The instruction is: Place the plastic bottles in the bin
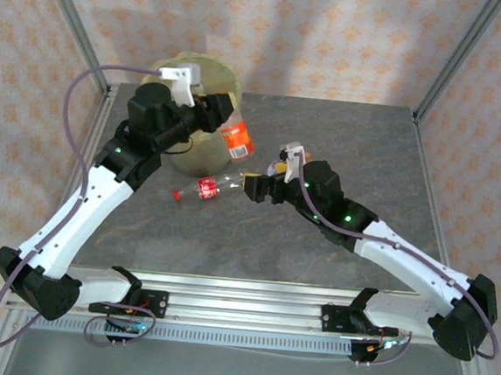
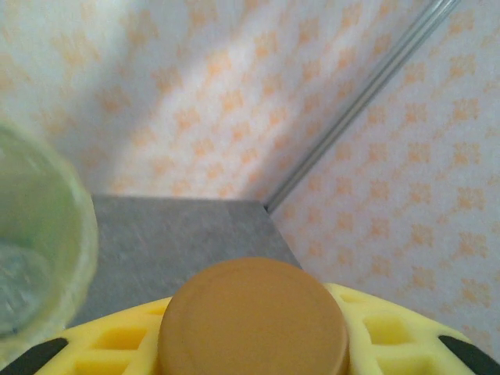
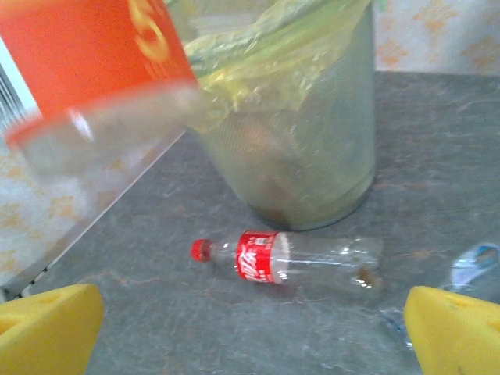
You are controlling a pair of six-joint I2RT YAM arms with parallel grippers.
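Holding orange bottle (image 1: 235, 139) by bin (image 1: 215, 70), far-left corner of tabletop (image 1: 352, 135).
Pinching its cap (image 2: 254, 316) in left claw (image 1: 215, 112); spreading right claw (image 1: 255, 188) wide (empty) next to red bottle (image 1: 205, 189) lying mid-tabletop.

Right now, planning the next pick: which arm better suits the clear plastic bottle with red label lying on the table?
Right: the right gripper is open, facing the nearby red-labelled bottle. The left gripper is shut on an orange-labelled bottle by the yellow-green bin.
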